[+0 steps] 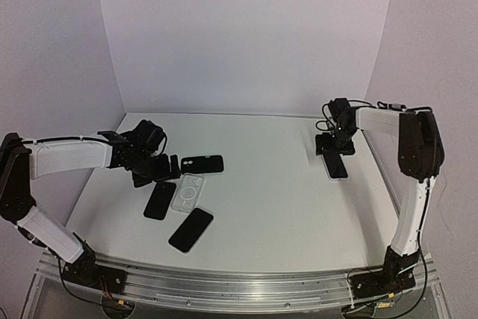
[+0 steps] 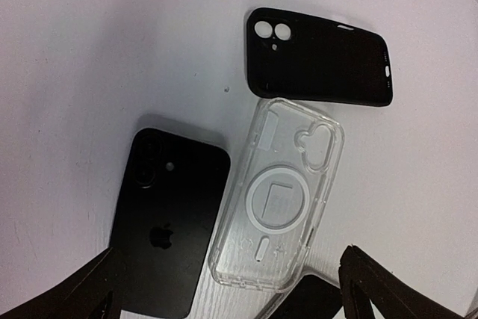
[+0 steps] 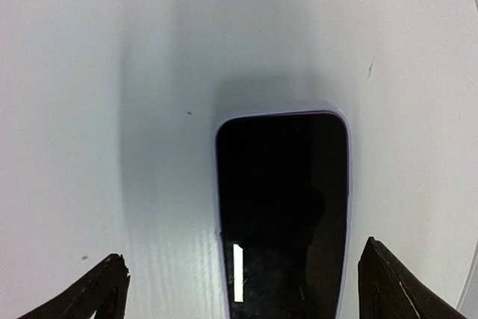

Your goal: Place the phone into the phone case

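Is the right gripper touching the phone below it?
Apart. Right wrist view: right gripper open, straddling the phone, with bare table visible between each finger and its edges.

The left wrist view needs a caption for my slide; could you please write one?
Black phone face-down beside a clear case, a black case just beyond, on the white table.

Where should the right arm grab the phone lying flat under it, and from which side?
I'd take the phone across its two long edges, near mid-length, coming straight down from above. It lies flat on the table, screen up, so only those thin parallel sides offer a hold, and the right gripper has its open fingers either side of it.
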You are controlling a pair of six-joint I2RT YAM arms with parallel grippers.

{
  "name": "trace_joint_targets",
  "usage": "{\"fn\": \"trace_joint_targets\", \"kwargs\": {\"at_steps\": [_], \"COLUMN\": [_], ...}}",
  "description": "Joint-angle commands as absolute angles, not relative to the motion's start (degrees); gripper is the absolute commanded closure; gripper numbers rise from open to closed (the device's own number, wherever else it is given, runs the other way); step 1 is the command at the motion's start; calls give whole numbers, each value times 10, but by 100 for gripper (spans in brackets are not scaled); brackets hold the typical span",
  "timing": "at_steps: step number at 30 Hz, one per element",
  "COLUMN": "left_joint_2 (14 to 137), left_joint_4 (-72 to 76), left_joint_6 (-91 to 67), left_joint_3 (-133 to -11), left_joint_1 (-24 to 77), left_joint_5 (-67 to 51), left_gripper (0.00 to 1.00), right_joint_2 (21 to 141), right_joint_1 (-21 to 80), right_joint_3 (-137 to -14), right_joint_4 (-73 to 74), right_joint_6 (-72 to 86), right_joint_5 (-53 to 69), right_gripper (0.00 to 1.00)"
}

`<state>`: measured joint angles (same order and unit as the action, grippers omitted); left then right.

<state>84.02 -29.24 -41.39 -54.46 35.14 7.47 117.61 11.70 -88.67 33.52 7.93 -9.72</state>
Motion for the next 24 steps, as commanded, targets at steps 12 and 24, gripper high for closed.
{"fn": "trace_joint_targets", "kwargs": {"at_steps": [12, 24], "left_joint_2": [964, 1003], "left_joint_4": [-210, -270], "left_joint_6": [-313, -318], "left_joint_3": [-637, -659], "left_joint_1": [327, 392], "left_joint_5": [-86, -28], "left_gripper": [1, 2], "right_joint_2": [759, 613], "right_joint_1": [133, 133], "right_joint_3": [-554, -425], "right_joint_4": [306, 306], "right_joint_6": [264, 307], "right_joint_5": [91, 117], "right_gripper": [6, 6]}}
